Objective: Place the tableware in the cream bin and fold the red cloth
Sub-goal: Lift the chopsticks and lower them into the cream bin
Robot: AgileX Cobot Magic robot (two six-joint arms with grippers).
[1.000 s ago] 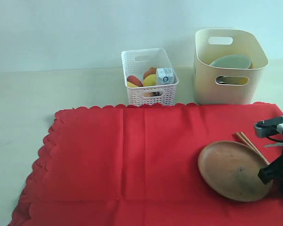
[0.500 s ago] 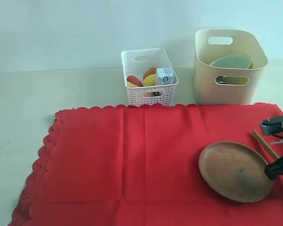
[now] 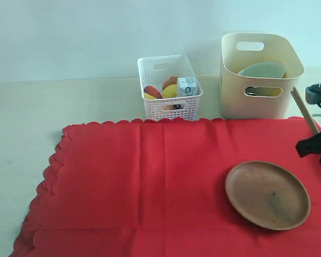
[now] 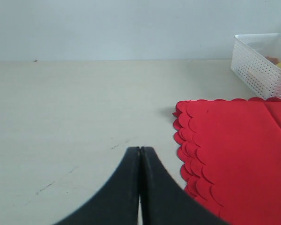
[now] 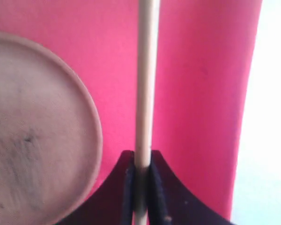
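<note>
Right tool (image 5: 140, 165) pinching wooden chopsticks (image 5: 146, 70), hovering above red cloth (image 5: 201, 93)

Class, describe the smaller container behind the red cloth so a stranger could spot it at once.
Find the big red cloth and look past its far scalloped edge, where two containers stand. It is the left one: a low white basket holding food, with lattice walls, unlike the taller smooth-walled cream bin beside it.
</note>
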